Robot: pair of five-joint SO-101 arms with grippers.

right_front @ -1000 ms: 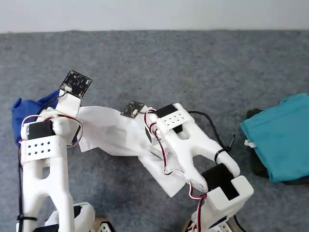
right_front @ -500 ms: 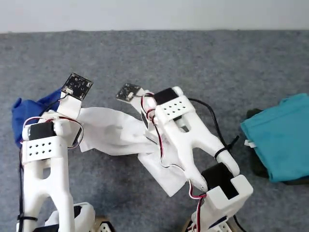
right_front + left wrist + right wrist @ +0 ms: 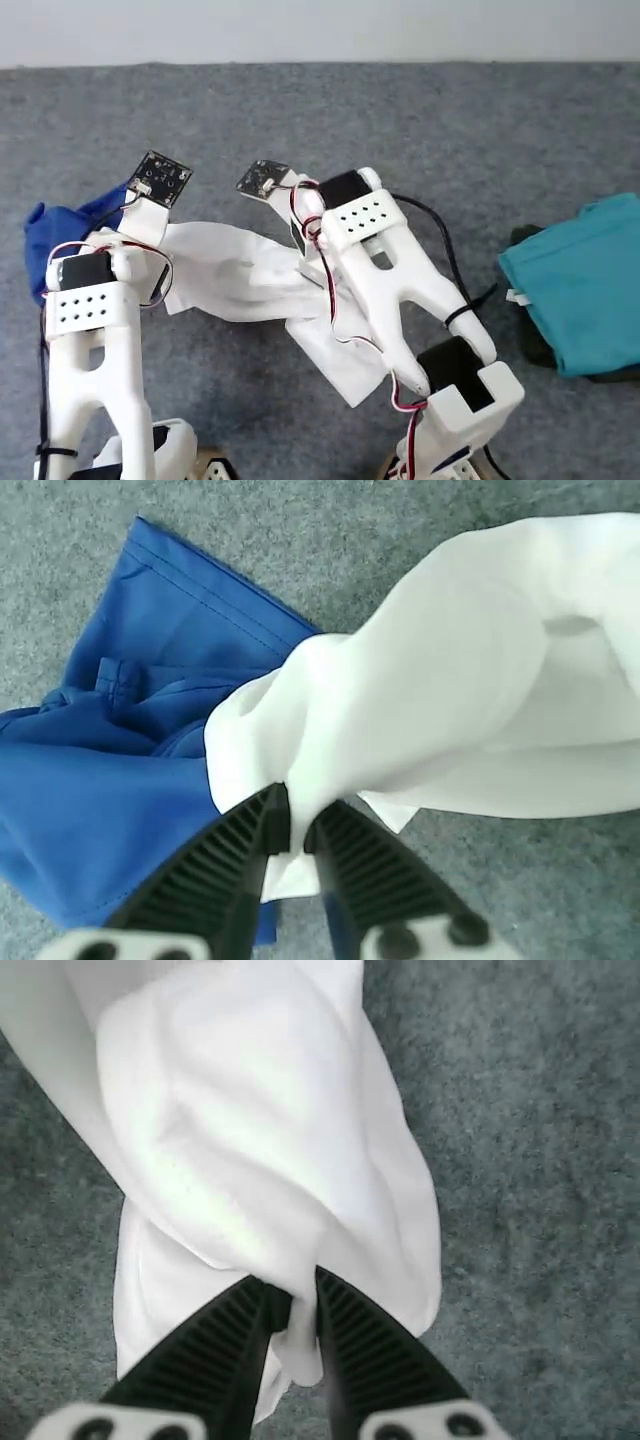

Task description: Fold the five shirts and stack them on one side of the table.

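**Surface.** The table (image 3: pixel 420 130) has a grey, carpet-like covering. 3 shirts are plainly in view on it, along with 1 further dark item.

**White shirt (image 3: pixel 225 270).** It is unfolded and crumpled, lying left of the table's centre and stretched between the 2 arms. A loose tail trails toward the near edge, under the right arm. One end reaches the blue shirt (image 3: pixel 55 235) and overlaps it.

**Left gripper (image 3: pixel 297 815).** The fingers are pressed together on a bunched edge of the white shirt. A small tab of cloth sticks out on the near side of the pinch. From there the cloth billows away over the blue shirt and the grey surface.

**Right gripper (image 3: pixel 290 1295).** The fingers are clamped on a thick fold of the white shirt. The fabric drapes away from the pinch in a rounded mass, with grey surface showing on both sides.

**Blue shirt.** It is crumpled and unfolded at the left edge of the table, just beside the left arm. A stitched hem shows in the left wrist view.

**Teal shirt (image 3: pixel 580 280).** It sits at the right edge of the table, well apart from both arms, and looks folded flat. It rests on a dark garment (image 3: pixel 525 240) of which only the margins show. Whether that item is a shirt cannot be told.
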